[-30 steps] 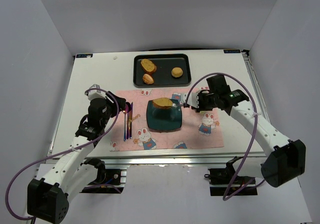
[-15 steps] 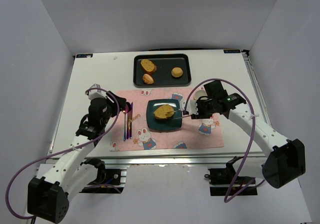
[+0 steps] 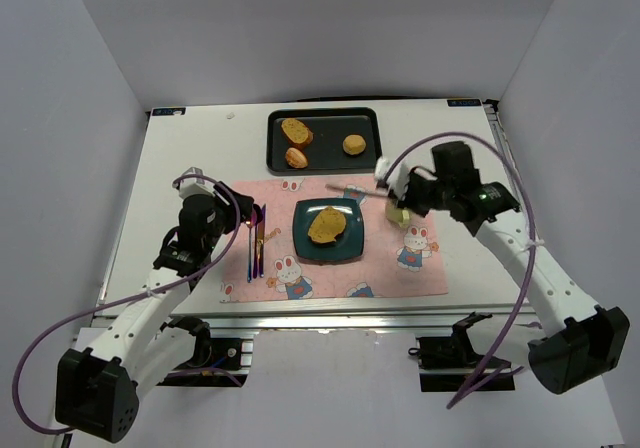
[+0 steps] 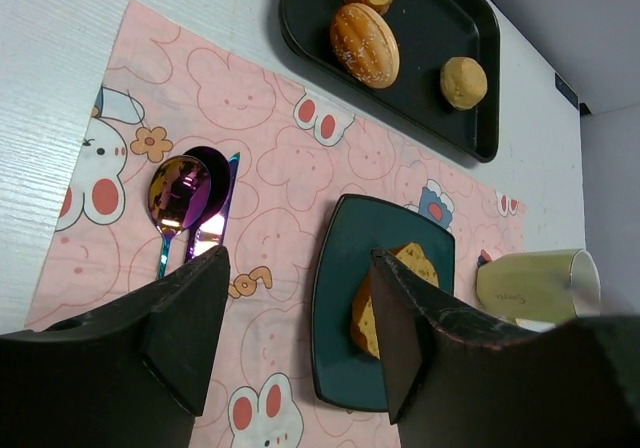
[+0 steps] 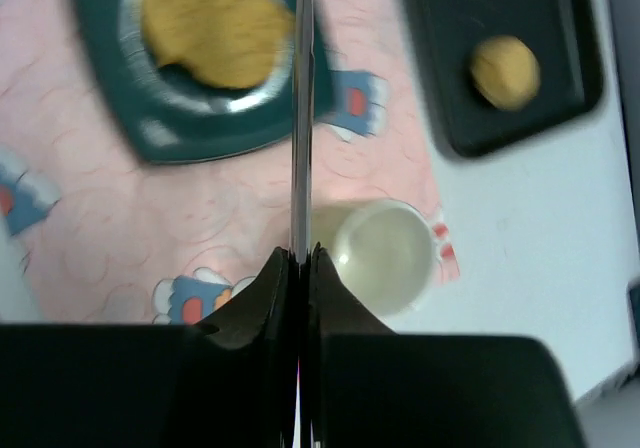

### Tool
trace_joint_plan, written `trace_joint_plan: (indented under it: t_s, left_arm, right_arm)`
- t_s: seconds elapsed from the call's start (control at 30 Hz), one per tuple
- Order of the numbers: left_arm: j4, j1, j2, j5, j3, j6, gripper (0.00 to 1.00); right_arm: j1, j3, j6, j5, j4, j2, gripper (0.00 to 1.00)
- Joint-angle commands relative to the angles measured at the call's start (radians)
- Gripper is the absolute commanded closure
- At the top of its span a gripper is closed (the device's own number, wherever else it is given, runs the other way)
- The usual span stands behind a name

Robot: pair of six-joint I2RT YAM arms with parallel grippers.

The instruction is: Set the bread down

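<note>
Filling most of the overhead view, a white rectangular tabletop [image 3: 180, 168] carries a pink rabbit-print placemat [image 3: 400, 278] and, beyond it, a black rectangular tray [image 3: 325, 143]. At the mat's middle sits a dark teal square plate [image 3: 305, 250]. The flat, golden-brown oval slice of bread [image 3: 327, 225] lies on the plate near its centre, touched by neither gripper. The left gripper [image 4: 298, 268] hangs over the mat's left side, its jaws spread wide with nothing between them. The right gripper [image 5: 300, 258] is clamped tight on a thin flat silvery utensil [image 3: 352, 189]. The utensil's tip reaches over the mat just beyond the plate's far edge, clear of the bread.

The slice looks light, dry and fairly stiff, with a crust that would probably crumble under a hard pinch. Lying flat, it seems best taken by sliding a blade beneath it, or by a gentle grip across the crust edge.

A second earlier the bread was up at the plate's far rim with the right gripper close beside it. Now it lies flat and that gripper has risen a little, while the left gripper has not moved.
</note>
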Motion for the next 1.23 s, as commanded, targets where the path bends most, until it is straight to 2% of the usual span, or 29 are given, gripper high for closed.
trace_joint_plan:
  t_s: [0.0, 0.07, 0.1, 0.17, 0.23, 0.3, 0.47, 0.57, 0.6, 0.63, 0.67, 0.7, 0.77, 0.8, 0.83, 0.93, 1.1, 1.2]
  left_arm:
    - [0.039, -0.001, 0.004, 0.02, 0.02, 0.006, 0.34]
    - [0.048, -0.001, 0.013, 0.038, 0.02, 0.005, 0.41]
    - [0.053, -0.001, 0.016, 0.043, 0.022, 0.01, 0.46]
    - [0.057, -0.003, 0.024, 0.055, 0.023, 0.014, 0.61]
    - [0.067, -0.003, 0.027, 0.061, 0.016, 0.011, 0.66]
    - [0.108, -0.001, 0.041, 0.074, 0.013, 0.003, 0.66]
    - [0.114, -0.001, 0.062, 0.088, 0.023, 0.0, 0.57]
    - [0.106, -0.001, 0.062, 0.088, 0.025, 0.0, 0.49]
    - [0.106, -0.001, 0.061, 0.086, 0.022, -0.003, 0.43]
    - [0.108, -0.001, 0.06, 0.086, 0.019, -0.004, 0.39]
    - [0.113, -0.003, 0.062, 0.091, 0.016, -0.009, 0.37]
    - [0.122, -0.001, 0.064, 0.097, 0.011, -0.01, 0.36]
    - [0.129, -0.001, 0.07, 0.109, 0.008, -0.015, 0.36]
    - [0.129, -0.003, 0.07, 0.112, 0.008, -0.015, 0.35]
    - [0.129, -0.001, 0.071, 0.117, 0.008, -0.015, 0.35]
    - [0.122, -0.001, 0.073, 0.124, 0.014, -0.007, 0.35]
    - [0.139, -0.003, 0.093, 0.149, 0.011, 0.0, 0.35]
    - [0.172, -0.001, 0.113, 0.212, 0.017, 0.0, 0.41]
  right_arm:
    - [-0.177, 0.031, 0.441, 0.068, 0.33, -0.013, 1.0]
    - [-0.354, -0.025, 0.589, 0.116, 0.406, -0.007, 1.0]
    - [-0.404, -0.047, 0.69, 0.133, 0.435, -0.002, 1.0]
    - [-0.541, -0.12, 0.762, 0.169, 0.516, 0.018, 1.0]
    - [-0.605, -0.168, 0.824, 0.173, 0.555, 0.068, 1.0]
    - [-0.668, -0.22, 0.856, 0.164, 0.569, 0.145, 1.0]
    - [-0.691, -0.323, 0.836, 0.161, 0.714, 0.262, 1.0]
    - [-0.691, -0.355, 0.812, 0.147, 0.753, 0.314, 1.0]
    - [-0.691, -0.359, 0.804, 0.147, 0.754, 0.344, 1.0]
    - [-0.693, -0.357, 0.789, 0.141, 0.747, 0.361, 0.93]
    - [-0.693, -0.356, 0.745, 0.144, 0.736, 0.38, 0.79]
    - [-0.694, -0.351, 0.724, 0.147, 0.703, 0.415, 0.54]
    - [-0.711, -0.327, 0.682, 0.125, 0.673, 0.443, 0.34]
    - [-0.72, -0.32, 0.674, 0.118, 0.62, 0.452, 0.17]
    - [-0.732, -0.311, 0.662, 0.093, 0.601, 0.449, 0.11]
    - [-0.734, -0.273, 0.625, 0.11, 0.525, 0.411, 0.11]
    - [-0.711, -0.097, 0.655, 0.16, 0.414, 0.342, 0.11]
    - [-0.697, 0.011, 0.655, 0.084, 0.377, 0.316, 0.1]
